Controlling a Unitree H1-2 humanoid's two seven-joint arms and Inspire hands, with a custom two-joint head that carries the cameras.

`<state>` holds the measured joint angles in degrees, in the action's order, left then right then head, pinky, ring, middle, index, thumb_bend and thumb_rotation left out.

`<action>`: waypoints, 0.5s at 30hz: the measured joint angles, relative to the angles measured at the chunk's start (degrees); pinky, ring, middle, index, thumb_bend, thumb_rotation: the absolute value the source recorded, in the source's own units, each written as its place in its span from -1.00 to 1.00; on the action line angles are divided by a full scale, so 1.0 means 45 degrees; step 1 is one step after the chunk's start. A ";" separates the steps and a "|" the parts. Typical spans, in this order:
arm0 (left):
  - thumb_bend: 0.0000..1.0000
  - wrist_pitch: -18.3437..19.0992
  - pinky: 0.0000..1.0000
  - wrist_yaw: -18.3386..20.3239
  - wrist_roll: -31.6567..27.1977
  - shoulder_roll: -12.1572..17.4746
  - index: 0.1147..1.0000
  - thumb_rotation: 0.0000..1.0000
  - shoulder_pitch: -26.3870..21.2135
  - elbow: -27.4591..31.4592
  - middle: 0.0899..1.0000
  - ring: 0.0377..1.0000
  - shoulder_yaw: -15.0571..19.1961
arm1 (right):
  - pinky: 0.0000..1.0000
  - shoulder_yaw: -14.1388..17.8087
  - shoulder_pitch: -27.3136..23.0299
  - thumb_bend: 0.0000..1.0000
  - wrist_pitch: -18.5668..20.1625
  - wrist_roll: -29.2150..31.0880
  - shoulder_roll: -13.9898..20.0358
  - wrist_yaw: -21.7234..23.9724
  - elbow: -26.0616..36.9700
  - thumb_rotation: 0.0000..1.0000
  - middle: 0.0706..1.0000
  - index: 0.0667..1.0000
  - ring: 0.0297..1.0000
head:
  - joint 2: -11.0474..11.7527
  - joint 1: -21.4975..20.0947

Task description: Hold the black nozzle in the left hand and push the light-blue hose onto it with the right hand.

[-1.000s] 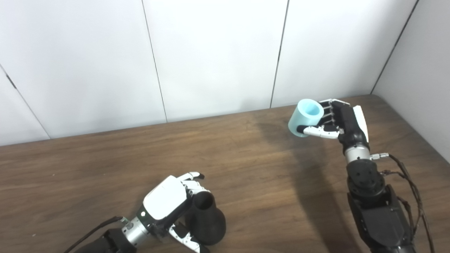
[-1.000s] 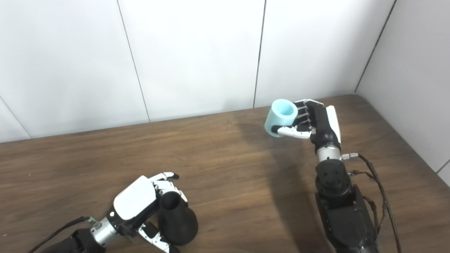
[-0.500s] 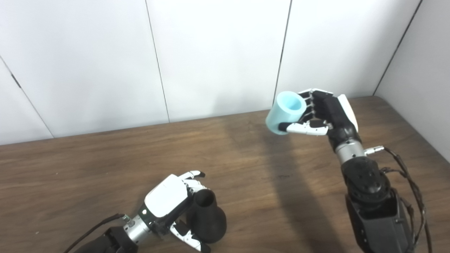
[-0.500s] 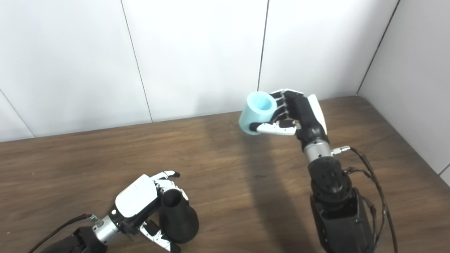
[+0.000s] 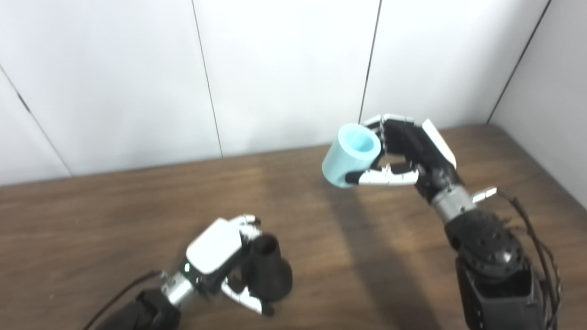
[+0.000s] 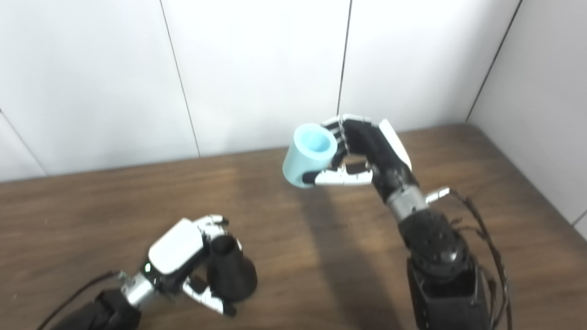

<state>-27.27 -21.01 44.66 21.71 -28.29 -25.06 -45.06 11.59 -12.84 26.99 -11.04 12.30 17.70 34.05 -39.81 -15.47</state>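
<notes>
**Nozzle and Hose Held Apart Above the Tabletop**

Left eye view: The left robot hand (image 5: pixel 215 254) is closed around the black nozzle (image 5: pixel 268 270), with fingers over the narrow neck and the thumb under the wide base. The nozzle is matte black and flares from a tubular open neck to a rounded bell; whether its base touches the wood-grain tabletop (image 5: pixel 91 220) cannot be told. The right robot hand (image 5: pixel 408 153) grips the light-blue hose (image 5: pixel 351 155), a short, smooth, thick-walled hollow cylinder, between thumb below and fingers behind. The hose is raised clear of the tabletop, well apart from the nozzle, up and to the right of it.

Right eye view: The hose bore faces up toward the camera and shows nothing inside. The nozzle neck opening is dark; its interior cannot be seen.
</notes>
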 measured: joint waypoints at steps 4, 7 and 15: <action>0.00 -0.0002 0.58 0.0221 0.0169 -0.0210 -0.26 -1.00 0.0089 -0.0066 -0.14 0.04 0.0409 | -0.35 0.0229 0.0047 0.04 0.0000 0.0511 0.0027 0.0616 0.0365 -1.00 -0.13 -0.02 -0.22 | -0.0039 0.0195; 0.00 -0.0003 0.59 0.0263 0.0374 -0.0328 -0.25 -1.00 0.0153 -0.0127 -0.15 0.03 0.0671 | -0.36 0.0277 0.0070 0.03 0.0000 0.0755 0.0027 0.0891 0.0506 -1.00 -0.12 -0.02 -0.23 | -0.0195 0.0429; 0.00 -0.0002 0.60 0.0317 0.0672 -0.0479 -0.24 -1.00 0.0213 -0.0191 -0.15 0.02 0.0984 | -0.34 0.0226 0.0315 0.04 0.0000 0.1098 -0.0141 0.1188 0.0757 -1.00 -0.13 -0.04 -0.22 | -0.0313 0.0664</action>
<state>-27.28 -19.58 47.69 19.55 -27.33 -25.92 -40.64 12.61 -11.42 26.98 -6.10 11.66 23.04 37.46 -41.22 -12.48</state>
